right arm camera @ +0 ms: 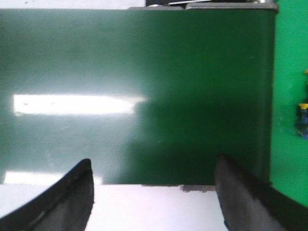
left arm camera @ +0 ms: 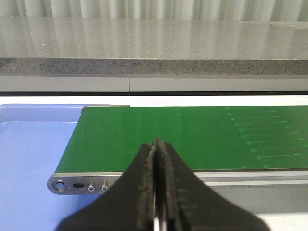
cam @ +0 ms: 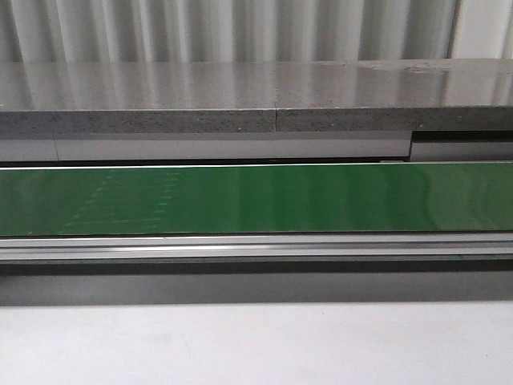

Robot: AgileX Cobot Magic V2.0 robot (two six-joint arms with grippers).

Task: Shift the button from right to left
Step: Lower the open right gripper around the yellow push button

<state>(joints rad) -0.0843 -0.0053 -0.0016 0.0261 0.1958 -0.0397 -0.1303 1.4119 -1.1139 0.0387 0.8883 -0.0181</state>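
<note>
Across the front view a long green conveyor belt (cam: 256, 199) is running from edge to edge, with a grey speckled stone ledge (cam: 240, 100) sitting behind it and a pale desk (cam: 256, 345) lying in front; neither arm is showing here.

On the left, the left claw (left arm camera: 157, 185) is hanging over the near rail at the belt's end, its two dark fingers (left arm camera: 144, 192) pressing together with nothing between them. A blue tray (left arm camera: 33, 159) is sitting just beside that end of the belt, and a metal end bracket (left arm camera: 82, 184) with small bolts is showing at the belt's near corner.

On the right, the right claw (right arm camera: 154, 190) is hovering above the dark green belt surface (right arm camera: 134, 86) with its fingers (right arm camera: 72, 192) standing wide apart and holding nothing. A bright glare is lying across the belt. Beyond the belt's far side edge, a lighter green surface (right arm camera: 288, 72) is showing, and the button (right arm camera: 302, 119) is lying on it at the very margin of the right wrist view, well apart from the claw; only a yellow and blue patch of it is showing, too small to tell how it is lying.
</note>
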